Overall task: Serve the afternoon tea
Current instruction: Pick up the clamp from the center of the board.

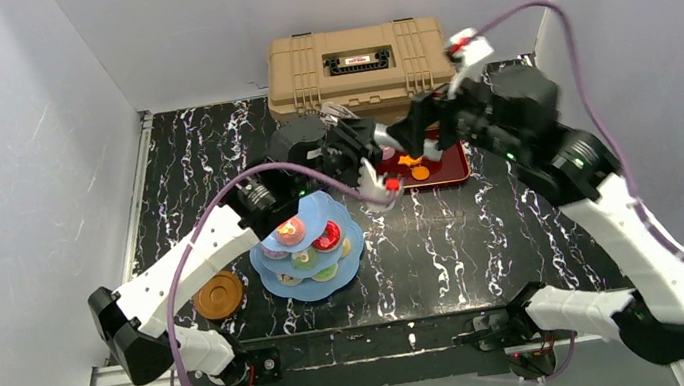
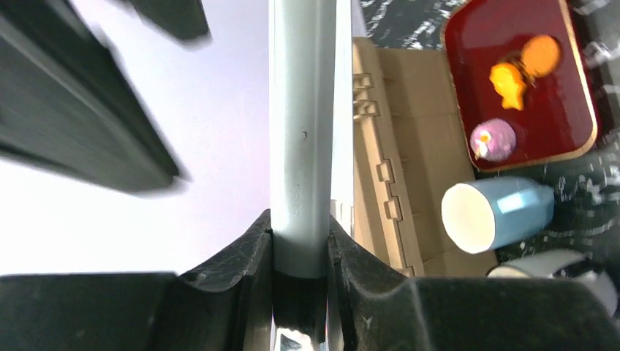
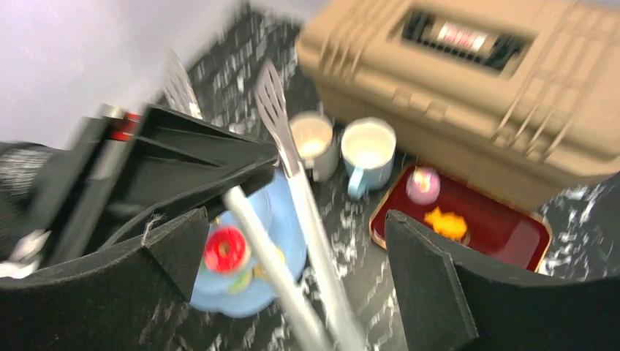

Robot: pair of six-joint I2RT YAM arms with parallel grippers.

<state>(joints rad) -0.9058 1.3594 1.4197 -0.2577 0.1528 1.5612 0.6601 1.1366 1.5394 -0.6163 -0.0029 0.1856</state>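
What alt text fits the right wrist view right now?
Metal tongs, clamped in the left gripper, pass through the open right gripper. Beyond them stand a blue cake stand holding a red donut, a white mug and a blue mug, a dark-red tray, and a tan toolbox.

From above, the light is bright and even, with soft shadows, and the glossy table (image 1: 465, 236) throws small glints. My left wrist view is washed out: the wall (image 2: 110, 219) blows to near white and the upper left corner smears, though the tray (image 2: 526, 95) stays fairly sharp. My right wrist view is blurred throughout by motion, leaving the toolbox (image 3: 468, 80), mugs (image 3: 369, 150) and tongs (image 3: 307, 197) soft and streaked.
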